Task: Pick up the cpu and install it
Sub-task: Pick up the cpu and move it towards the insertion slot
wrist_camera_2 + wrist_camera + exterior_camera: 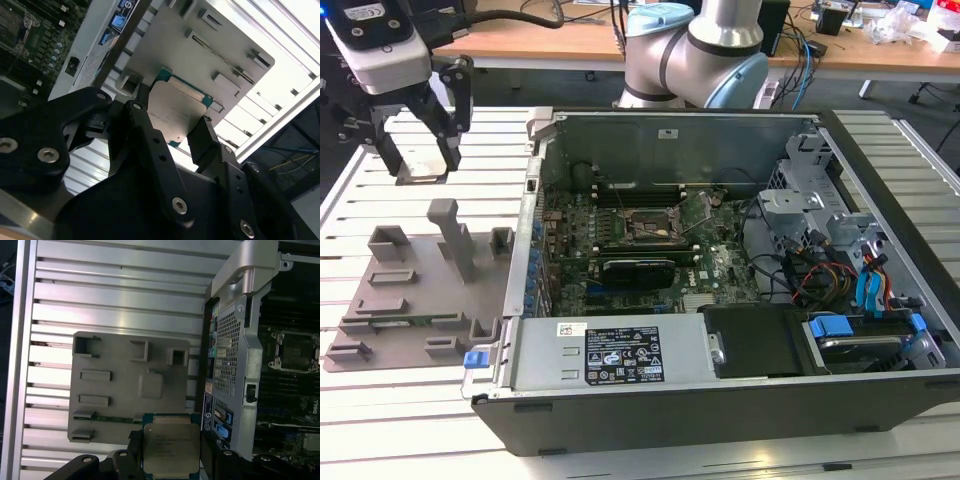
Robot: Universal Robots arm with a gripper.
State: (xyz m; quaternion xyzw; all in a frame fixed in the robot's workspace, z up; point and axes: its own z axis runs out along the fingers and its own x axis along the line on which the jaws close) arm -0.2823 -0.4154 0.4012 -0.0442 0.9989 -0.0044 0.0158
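The cpu [170, 444] is a flat square chip with a pale metal top and a green edge, also seen in the second wrist view [172, 111]. My gripper [171, 452] is shut on it, one black finger against each side. In the exterior view the gripper [420, 160] hangs high at the exterior view's left, above the slatted table and behind the grey fixture plate [410, 295], with the cpu [422, 166] as a pale patch between the fingers. The motherboard's open socket [650, 226] lies inside the case, well to the exterior view's right of the gripper.
The open computer case [620, 352] takes up the middle and the exterior view's right, its raised side wall [235, 340] standing between plate and motherboard. A long black card [635, 268] sits in front of the socket. Upright posts [448, 235] rise from the fixture plate. The arm's base [700, 50] stands behind the case.
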